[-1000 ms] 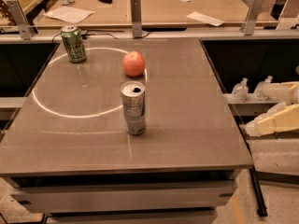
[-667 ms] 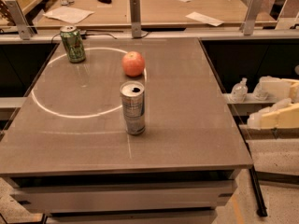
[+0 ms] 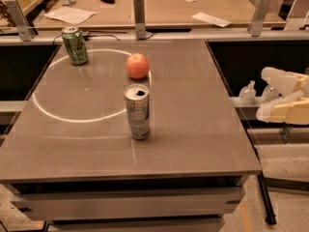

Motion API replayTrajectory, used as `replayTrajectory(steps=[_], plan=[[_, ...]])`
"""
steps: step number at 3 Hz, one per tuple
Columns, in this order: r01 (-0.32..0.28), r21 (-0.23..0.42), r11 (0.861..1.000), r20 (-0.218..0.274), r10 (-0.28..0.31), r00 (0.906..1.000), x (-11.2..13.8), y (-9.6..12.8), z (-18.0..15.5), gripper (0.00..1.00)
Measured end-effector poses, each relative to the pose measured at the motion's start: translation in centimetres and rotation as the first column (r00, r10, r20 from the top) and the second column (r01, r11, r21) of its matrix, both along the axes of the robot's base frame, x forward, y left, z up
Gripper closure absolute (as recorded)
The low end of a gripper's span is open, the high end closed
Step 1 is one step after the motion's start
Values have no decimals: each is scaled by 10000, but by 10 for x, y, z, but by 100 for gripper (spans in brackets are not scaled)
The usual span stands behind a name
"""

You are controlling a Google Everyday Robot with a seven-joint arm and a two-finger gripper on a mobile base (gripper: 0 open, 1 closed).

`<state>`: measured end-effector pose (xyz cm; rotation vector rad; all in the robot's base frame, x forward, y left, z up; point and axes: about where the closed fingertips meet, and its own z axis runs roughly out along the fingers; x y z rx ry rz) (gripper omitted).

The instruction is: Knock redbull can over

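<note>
Redbull can (image 3: 137, 111) stood upright at the table's (image 3: 203, 129) front middle, just before the apple (image 3: 137, 65). Beyond the table's right edge the gripper (image 3: 264, 94) hung, fingers spread apart. A sideways push high on the can would tip it best. Against a second earlier, only the gripper had shifted, slightly upward.

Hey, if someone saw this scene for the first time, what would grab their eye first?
The redbull can stands upright near the middle of the table, with a red apple just behind it. A green can stands at the far left corner. The robot's hand hangs beyond the table's edge on the right of the view, apart from every object.
</note>
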<state>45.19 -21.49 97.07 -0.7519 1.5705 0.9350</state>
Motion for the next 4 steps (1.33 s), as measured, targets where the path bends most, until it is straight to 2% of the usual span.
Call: replayTrajectory(steps=[1,2,3,4], plan=[[1,-8,10000,-1,-1,10000,0,0,0,0],[-13,-15,10000,155,14,9999,-6,18,-8,0],[-289,299,9991,828,263,9962,-12,50,-16,0],[-466,168,9988,1304,440,9905,-13,78,-25,0]])
